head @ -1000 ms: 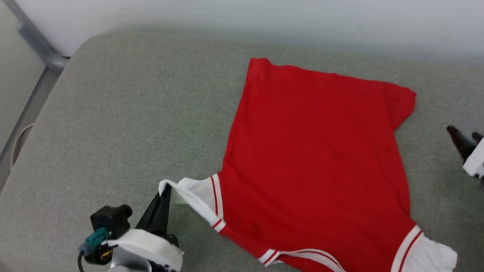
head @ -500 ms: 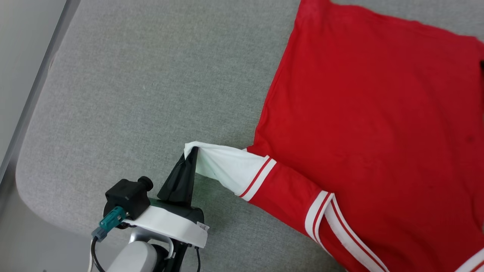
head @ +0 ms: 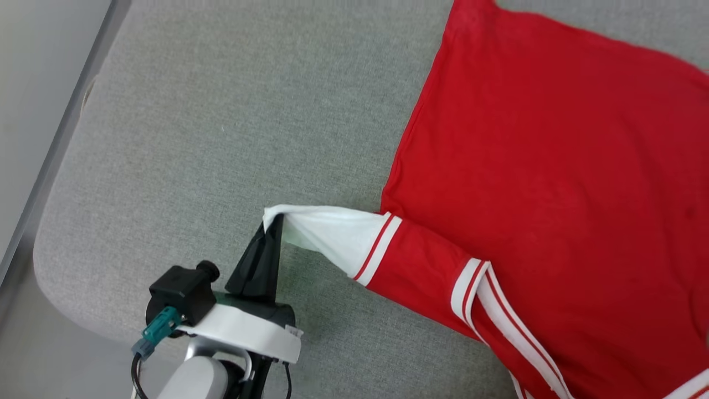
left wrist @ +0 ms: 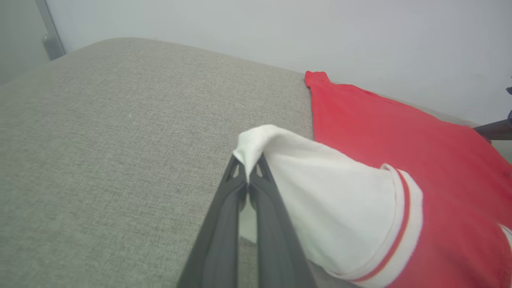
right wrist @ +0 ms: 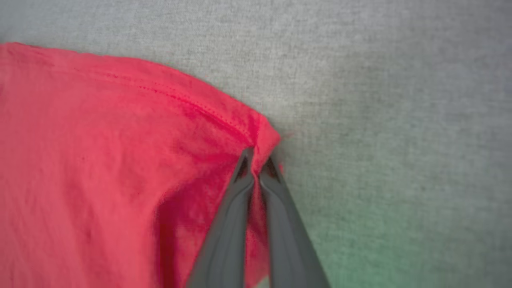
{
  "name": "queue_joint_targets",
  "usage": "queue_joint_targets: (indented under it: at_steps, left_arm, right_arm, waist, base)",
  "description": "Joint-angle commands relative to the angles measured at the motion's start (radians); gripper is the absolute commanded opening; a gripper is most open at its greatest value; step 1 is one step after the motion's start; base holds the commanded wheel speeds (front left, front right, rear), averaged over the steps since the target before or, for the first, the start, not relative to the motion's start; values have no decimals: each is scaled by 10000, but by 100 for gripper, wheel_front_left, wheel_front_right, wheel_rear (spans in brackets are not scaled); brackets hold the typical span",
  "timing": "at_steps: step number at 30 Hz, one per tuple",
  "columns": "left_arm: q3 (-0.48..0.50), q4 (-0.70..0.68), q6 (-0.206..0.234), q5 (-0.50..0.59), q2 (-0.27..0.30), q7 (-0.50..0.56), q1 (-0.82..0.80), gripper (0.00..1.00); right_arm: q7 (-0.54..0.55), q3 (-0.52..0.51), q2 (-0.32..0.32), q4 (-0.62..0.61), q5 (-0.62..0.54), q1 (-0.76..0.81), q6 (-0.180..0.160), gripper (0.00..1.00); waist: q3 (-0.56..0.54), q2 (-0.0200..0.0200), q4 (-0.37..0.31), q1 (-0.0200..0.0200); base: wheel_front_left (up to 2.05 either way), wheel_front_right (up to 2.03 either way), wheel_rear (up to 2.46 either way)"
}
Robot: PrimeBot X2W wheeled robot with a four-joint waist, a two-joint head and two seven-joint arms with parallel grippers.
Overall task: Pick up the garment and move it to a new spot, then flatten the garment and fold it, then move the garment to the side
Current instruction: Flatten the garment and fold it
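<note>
On the grey woven upholstered cushion (head: 221, 138), the red jersey shirt with short white sleeves and red-striped trim (head: 554, 194) lies spread mostly flat, towards the right of the head view. Its white sleeve (head: 332, 233) is pinched at the cuff edge by the left gripper (head: 272, 220), whose dark fingers are clenched on the cloth and draw it out towards the cushion's near corner.

The change is on the other side. A second ago the right gripper (right wrist: 256, 158) was seen spread wide and apart from the shirt, beyond its edge. Now its fingers are closed on a red hem corner (right wrist: 262, 134), as the right wrist view shows. The head view has itself been turned since then, so the shirt's shift within it is not to be read as a move. With both holds taken, the shirt is judged ready to be stretched taut or lifted towards a new spot.
</note>
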Motion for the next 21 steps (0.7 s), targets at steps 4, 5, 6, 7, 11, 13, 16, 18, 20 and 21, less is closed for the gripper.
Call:
queue_joint_targets:
  at_steps: [4, 5, 6, 7, 11, 13, 16, 18, 20, 21]
  left_arm:
    - [112, 288, 68, 14, 126, -63, 410, 0]
    - [136, 313, 92, -21, 164, -42, 492, 0]
    - [171, 388, 149, -45, 211, -1, 578, 0]
    - [214, 466, 185, -75, 262, 30, 672, 0]
    - [340, 673, 307, -261, 388, 172, 1052, 0]
    - [460, 822, 359, -368, 506, 254, 1260, 0]
    - [618, 1000, 412, -521, 646, 334, 1522, 0]
    - [758, 1170, 477, -651, 743, 369, 1746, 0]
    - [926, 1269, 476, -807, 837, 363, 1914, 0]
    - [970, 1332, 489, -852, 907, 368, 2034, 0]
  right_arm:
    - [49, 191, -32, 127, -137, 891, -16, 0]
    - [67, 226, -112, -22, -101, 954, -16, 0]
    - [17, 271, -140, -167, -43, 1076, -16, 0]
    - [-52, 319, -151, -309, 34, 1226, -14, 0]
    - [-148, 520, -241, -1004, 438, 2257, -14, 0]
    - [-211, 515, -202, -1456, 677, 2970, -14, 0]
    - [-272, 343, -72, -2192, 990, 4171, -14, 0]
    - [-308, 141, 96, -2722, 1162, 5063, -14, 0]
    - [-341, -212, 319, -3275, 1427, 5927, -14, 0]
    - [-339, -370, 421, -3556, 1523, 6358, -14, 0]
  waist:
    - [-1172, 0, -409, 0]
    - [-1351, 0, -494, 0]
    - [-1557, 0, -600, 0]
    - [-1787, 0, -726, 0]
    - [-2529, 0, -1278, 0]
    - [-2888, 0, -1610, 0]
    - [-3325, 0, -2108, 0]
    - [-3594, 0, -2485, 0]
    - [-3828, 0, -2865, 0]
    - [-3929, 0, -3047, 0]
  base:
    - [0, 0, 0]
    - [0, 0, 0]
    - [0, 0, 0]
    - [0, 0, 0]
    - [0, 0, 0]
    - [0, 0, 0]
    - [0, 0, 0]
    - [0, 0, 0]
    - [0, 0, 0]
    - [0, 0, 0]
